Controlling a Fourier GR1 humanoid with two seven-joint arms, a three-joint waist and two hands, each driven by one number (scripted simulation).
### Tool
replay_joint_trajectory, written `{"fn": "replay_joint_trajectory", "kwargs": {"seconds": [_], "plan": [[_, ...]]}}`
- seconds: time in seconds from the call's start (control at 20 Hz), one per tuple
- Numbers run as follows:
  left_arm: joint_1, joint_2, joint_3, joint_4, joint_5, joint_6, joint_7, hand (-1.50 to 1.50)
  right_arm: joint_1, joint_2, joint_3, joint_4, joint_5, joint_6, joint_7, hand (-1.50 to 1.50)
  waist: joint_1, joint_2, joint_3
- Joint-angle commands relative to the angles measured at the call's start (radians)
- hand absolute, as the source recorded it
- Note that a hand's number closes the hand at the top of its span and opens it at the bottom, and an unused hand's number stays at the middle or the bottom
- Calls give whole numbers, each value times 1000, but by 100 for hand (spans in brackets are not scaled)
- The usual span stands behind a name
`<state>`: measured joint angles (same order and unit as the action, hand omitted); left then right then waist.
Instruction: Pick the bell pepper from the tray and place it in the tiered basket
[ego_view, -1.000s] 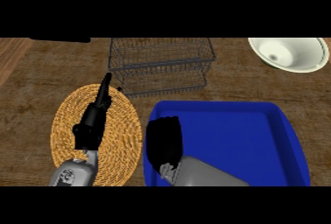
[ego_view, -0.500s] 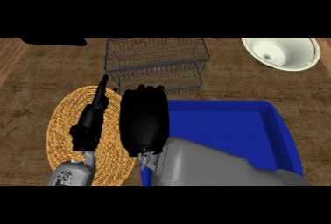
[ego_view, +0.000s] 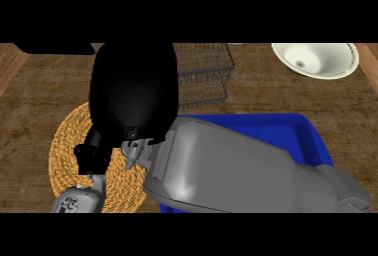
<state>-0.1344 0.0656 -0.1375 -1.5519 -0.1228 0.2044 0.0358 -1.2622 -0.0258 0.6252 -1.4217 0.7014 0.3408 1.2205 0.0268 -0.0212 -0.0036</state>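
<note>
The right hand (ego_view: 133, 85) is being held near the basket (ego_view: 204, 75); no pepper is being shown, so its grip cannot be told; placing is probably remaining.

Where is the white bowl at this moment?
The white bowl stands at the head view's top right, right of the tiered basket, beyond the blue tray.

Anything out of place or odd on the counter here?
Nothing spilled or askew. The right hand blocks much of the tiered basket; no bell pepper shows in the visible part of the tray, so it may be hidden.
</note>
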Motion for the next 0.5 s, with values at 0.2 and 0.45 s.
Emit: {"fn": "replay_joint_trajectory", "kwargs": {"seconds": [0.2,0.45], "plan": [[-9,-17,-20,-1,-18,12,18,0,-183,25,-137,109,-96,-94,266,150,10,10,0],[-1,-21,-20,3,-17,10,2,0,-252,25,-113,270,-74,-172,223,150,16,20,0]]}}
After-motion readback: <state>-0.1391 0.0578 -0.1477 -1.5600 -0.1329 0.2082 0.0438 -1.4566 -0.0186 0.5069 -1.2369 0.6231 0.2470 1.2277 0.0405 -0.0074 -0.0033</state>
